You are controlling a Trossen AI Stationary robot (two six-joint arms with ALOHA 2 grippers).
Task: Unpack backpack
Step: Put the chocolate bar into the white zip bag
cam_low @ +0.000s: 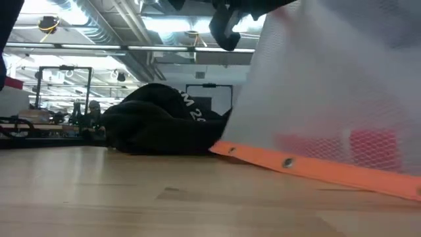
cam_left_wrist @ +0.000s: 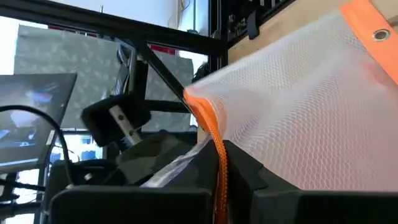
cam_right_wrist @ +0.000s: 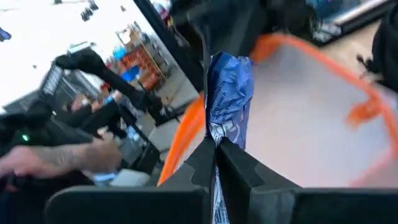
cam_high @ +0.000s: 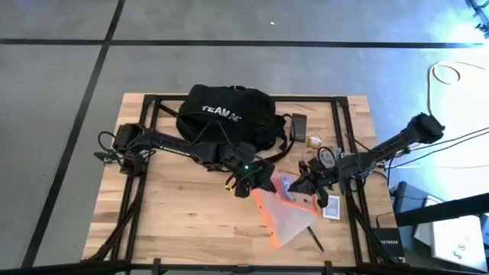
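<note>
The black backpack (cam_high: 223, 114) with white lettering lies on the far middle of the wooden table, also in the low view (cam_low: 158, 122). Nearer lies a translucent mesh pouch (cam_high: 290, 218) with orange trim (cam_low: 309, 168). My left gripper (cam_high: 252, 183) is shut on the pouch's orange edge. My right gripper (cam_high: 299, 183) is shut on a blue and white packet (cam_right_wrist: 227, 93) at the pouch's mouth. Between the two grippers the packet shows as a bluish patch (cam_high: 284, 183). My left gripper pinches the pouch's orange-trimmed edge (cam_left_wrist: 214, 127) between its two fingers, coming from the table's left. The mesh spreads away from the fingers, and the pouch's far end is raised. My right gripper pinches the blue packet's lower end (cam_right_wrist: 216, 134) between its two fingers, coming from the table's right. The packet stands out beyond the fingertips, against the pouch's orange rim (cam_right_wrist: 186, 134).
A flat black item (cam_high: 299, 124) and small objects (cam_high: 313, 142) lie right of the backpack. A small card (cam_high: 332, 206) lies by the right arm, and a dark thin stick (cam_high: 315, 241) by the pouch's near end. Bare wood lies at the near left (cam_high: 176, 221).
</note>
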